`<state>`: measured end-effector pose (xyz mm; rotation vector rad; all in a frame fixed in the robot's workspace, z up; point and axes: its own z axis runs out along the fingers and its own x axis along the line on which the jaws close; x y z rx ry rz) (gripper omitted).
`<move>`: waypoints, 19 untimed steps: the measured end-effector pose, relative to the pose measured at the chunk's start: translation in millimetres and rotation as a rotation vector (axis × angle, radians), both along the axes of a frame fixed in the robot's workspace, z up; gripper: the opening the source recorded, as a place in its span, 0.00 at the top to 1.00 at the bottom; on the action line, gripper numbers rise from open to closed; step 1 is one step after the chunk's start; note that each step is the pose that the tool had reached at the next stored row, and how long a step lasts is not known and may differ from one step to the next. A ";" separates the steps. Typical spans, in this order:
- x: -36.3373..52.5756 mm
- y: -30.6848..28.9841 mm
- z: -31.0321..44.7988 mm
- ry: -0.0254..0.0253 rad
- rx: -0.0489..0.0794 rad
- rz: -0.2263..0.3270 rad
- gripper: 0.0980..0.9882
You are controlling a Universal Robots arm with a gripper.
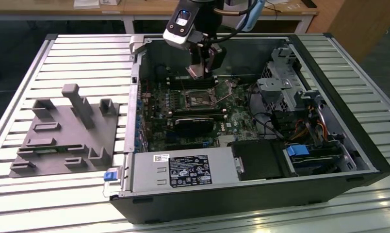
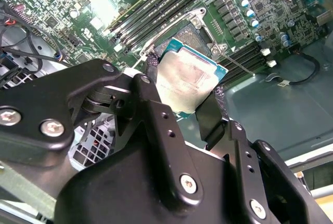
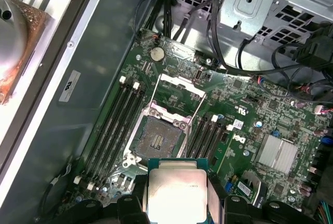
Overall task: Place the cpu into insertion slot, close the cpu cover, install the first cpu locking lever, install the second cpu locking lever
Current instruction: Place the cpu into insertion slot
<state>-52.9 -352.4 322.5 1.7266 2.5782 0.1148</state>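
Observation:
My gripper (image 1: 199,72) hangs inside the open computer case, shut on the cpu (image 1: 196,73). In both wrist views the cpu (image 2: 190,81) (image 3: 177,193) is a pale silver square with a green-blue rim, pinched by its edges between the two black fingers (image 2: 151,86). The insertion slot (image 3: 156,140) (image 1: 200,101) lies bare on the green motherboard below the chip, dark centre showing. The cpu cover (image 3: 179,86) stands swung open at the slot's right side in the exterior view. A thin lever rod (image 2: 235,63) lies beside the socket.
Memory slots (image 3: 117,125) flank the socket on both sides. A black module (image 1: 191,124), the power supply (image 1: 182,170) and a drive cage (image 1: 279,82) with cables crowd the case. A grey fixture (image 1: 65,131) sits on the slatted table at the exterior view's left.

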 end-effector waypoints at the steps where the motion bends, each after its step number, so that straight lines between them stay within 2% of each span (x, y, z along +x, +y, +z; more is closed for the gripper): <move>1: 0.0 0.0 -0.3 0.0000 0.000 0.000 0.50; 19: 0.0 0.0 -4.6 0.0000 0.000 0.000 0.50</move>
